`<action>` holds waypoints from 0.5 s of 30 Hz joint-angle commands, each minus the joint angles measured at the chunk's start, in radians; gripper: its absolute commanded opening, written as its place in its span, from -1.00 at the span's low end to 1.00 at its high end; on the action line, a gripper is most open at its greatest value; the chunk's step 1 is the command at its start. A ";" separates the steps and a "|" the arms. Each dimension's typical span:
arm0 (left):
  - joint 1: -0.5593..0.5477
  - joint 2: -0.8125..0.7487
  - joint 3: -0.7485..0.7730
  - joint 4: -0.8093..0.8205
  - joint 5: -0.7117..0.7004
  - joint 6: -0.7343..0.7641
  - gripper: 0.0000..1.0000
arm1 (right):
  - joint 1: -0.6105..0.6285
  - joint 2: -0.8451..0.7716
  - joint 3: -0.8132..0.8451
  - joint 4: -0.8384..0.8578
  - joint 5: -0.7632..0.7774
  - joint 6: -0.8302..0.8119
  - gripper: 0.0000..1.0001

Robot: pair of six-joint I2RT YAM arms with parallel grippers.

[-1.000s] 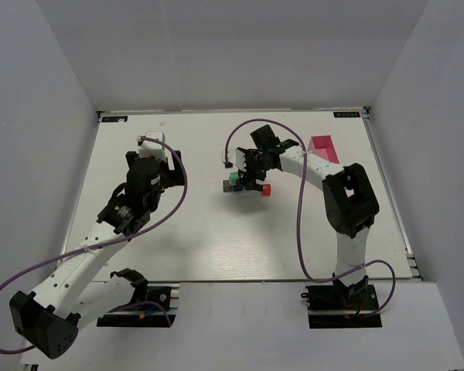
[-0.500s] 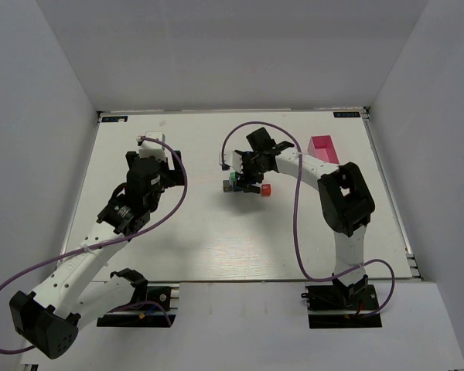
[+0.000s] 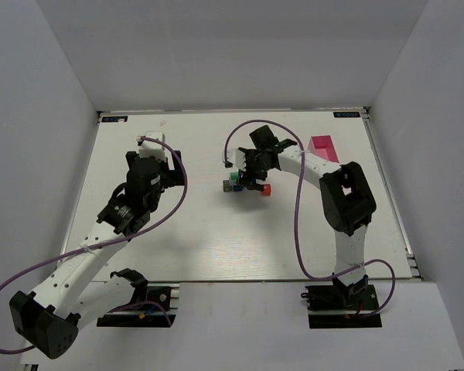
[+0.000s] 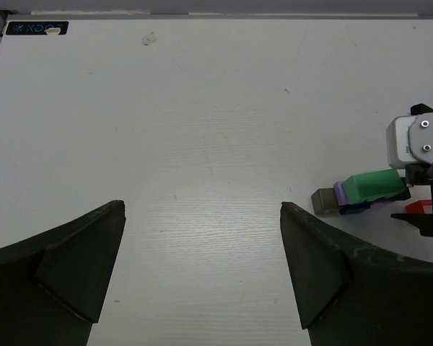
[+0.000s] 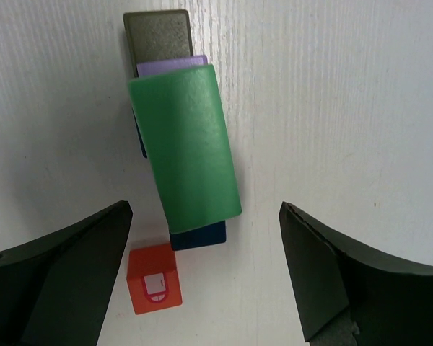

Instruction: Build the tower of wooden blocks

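Four stacked wooden blocks (image 4: 357,193), green rectangular block (image 5: 184,148) topmost, near middle of white table (image 3: 178,232); red wooden cube (image 5: 153,277) just beside. Right gripper (image 5: 206,209) spread wide above them; left gripper (image 4: 202,205) wide too.

The wood block tower (image 5: 175,122) is painted wood: its green block (image 5: 184,140) has a smooth, faintly satin coat with fine pitting. The dark grey block (image 5: 157,34) is matt and a little grainy, and the red block (image 5: 154,277) carries a small white label, possibly paper. The table (image 5: 346,86) is matt white with faint wood-grain lines, and the right gripper (image 5: 203,210) has fingers (image 5: 332,274) of matt black plastic.
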State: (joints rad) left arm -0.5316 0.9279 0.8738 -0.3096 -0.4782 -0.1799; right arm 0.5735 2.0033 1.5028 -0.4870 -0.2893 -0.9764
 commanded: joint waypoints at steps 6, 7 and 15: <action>0.004 -0.017 0.007 0.012 0.010 0.007 0.98 | -0.034 -0.107 -0.035 -0.055 0.016 -0.053 0.78; 0.004 -0.017 0.007 0.012 0.010 0.007 0.98 | -0.041 -0.129 -0.042 -0.050 0.035 -0.056 0.78; 0.004 -0.008 -0.002 0.021 0.030 0.007 0.98 | -0.096 -0.337 -0.171 -0.009 0.006 -0.032 0.78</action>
State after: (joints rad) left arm -0.5316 0.9279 0.8738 -0.3084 -0.4728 -0.1799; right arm 0.4969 1.7714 1.3762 -0.5217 -0.2565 -1.0245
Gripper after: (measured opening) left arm 0.979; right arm 0.887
